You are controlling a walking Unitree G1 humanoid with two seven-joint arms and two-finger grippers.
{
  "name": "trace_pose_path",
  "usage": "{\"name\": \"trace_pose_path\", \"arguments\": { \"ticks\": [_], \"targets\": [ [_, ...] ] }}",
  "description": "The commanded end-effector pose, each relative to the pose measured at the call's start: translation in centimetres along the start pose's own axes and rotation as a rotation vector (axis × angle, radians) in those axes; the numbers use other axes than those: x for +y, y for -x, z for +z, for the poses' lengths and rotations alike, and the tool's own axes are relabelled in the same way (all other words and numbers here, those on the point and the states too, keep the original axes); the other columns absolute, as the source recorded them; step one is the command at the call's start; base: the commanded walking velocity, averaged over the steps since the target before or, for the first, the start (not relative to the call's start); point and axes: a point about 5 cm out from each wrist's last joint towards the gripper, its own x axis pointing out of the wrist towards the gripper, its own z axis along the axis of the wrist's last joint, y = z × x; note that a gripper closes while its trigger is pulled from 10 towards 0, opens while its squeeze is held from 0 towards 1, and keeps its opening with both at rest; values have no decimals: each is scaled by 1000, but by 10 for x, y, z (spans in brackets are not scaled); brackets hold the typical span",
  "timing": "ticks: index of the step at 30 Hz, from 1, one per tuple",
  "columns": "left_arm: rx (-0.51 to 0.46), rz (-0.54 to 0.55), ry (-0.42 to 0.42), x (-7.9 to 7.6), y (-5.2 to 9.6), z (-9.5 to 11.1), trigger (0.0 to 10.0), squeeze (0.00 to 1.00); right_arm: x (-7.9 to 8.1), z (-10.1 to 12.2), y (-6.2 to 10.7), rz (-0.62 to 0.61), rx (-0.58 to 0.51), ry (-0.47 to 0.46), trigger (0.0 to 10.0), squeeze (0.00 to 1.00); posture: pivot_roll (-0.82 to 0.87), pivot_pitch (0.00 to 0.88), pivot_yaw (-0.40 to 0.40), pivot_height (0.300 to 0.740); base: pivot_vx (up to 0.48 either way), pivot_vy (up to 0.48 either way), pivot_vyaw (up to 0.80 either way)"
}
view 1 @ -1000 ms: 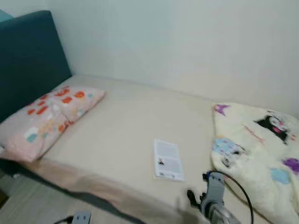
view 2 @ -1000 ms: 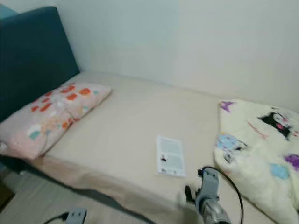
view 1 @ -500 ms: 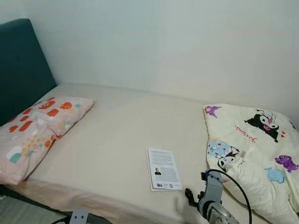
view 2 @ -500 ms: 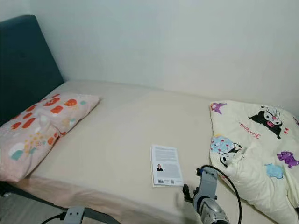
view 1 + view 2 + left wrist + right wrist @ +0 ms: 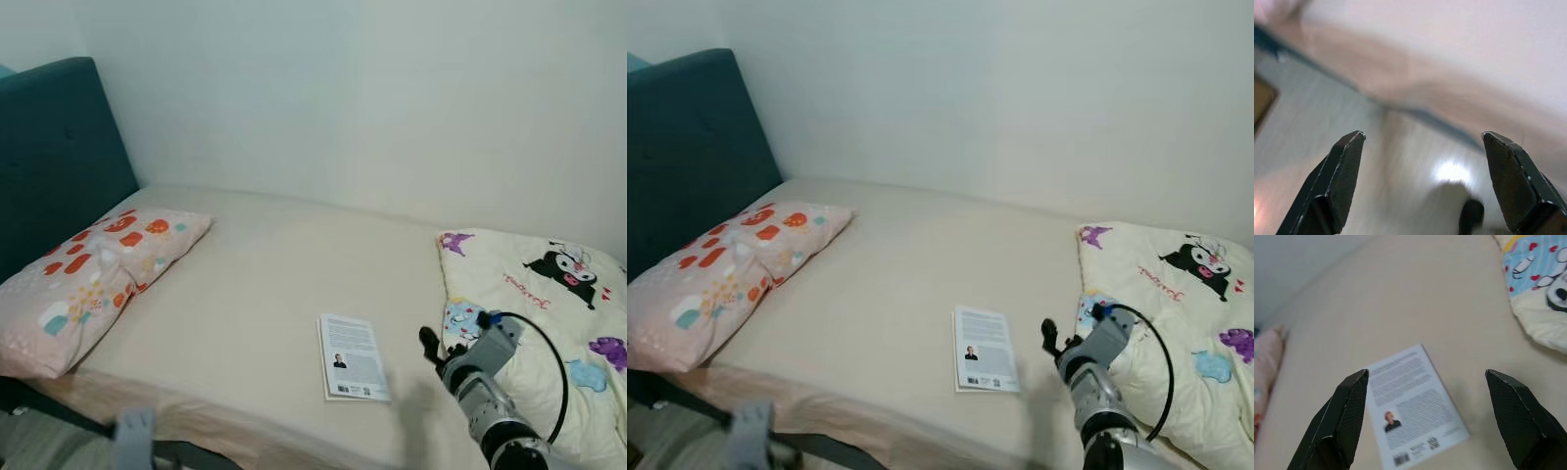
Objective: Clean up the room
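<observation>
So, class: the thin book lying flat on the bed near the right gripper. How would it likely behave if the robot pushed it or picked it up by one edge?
The book looks thin and soft-covered, so it would probably bend or droop if pinched at one edge. Lying flat on the soft bed, it offers little lip, so the open right gripper may press it into the sheet. Pushed, it would likely slide, not roll.

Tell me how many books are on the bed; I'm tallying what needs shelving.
1. The book lies flat near the bed's front edge, between the pillow and the blanket. More could hide under the blanket.

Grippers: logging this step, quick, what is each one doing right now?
Left gripper: open, holding nothing, low by the bed's edge.
Right gripper: open, holding nothing, aimed at the book on the bed.
</observation>
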Motion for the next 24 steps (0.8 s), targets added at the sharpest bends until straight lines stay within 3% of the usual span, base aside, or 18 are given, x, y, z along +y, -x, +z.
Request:
{"name": "trace_pose_path", "arguments": {
  "ticks": [1, 5, 10, 19, 24],
  "targets": [
    [18, -8, 5, -1, 2, -7, 10000, 0, 2, 3, -1, 10, -10, -39, 10000, 0, 20, 3, -8, 661, 0, 0, 0],
    [-9, -10, 11, -1, 0, 0, 10000, 0, 3, 3, -1, 19, -15, -70, 10000, 0, 23, 7, -8, 651, 0, 0, 0],
    [-44, -19, -13, 2, 0, 5, 10000, 0, 6, 5, -2, 35, -41, -197, 10000, 0, 43, 39, 7, 631, 0, 0, 0],
    [-38, -18, -36, 12, 4, -2, 10000, 0, 10, 5, -3, 52, -57, -277, 10000, 0, 70, 83, 23, 606, 0, 0, 0],
    [-13, 1, -53, 25, 12, -17, 10000, 0, 20, 6, -5, 105, -72, -344, 10000, 0, 102, 151, 39, 586, 0, 0, 0]
  ]
}}
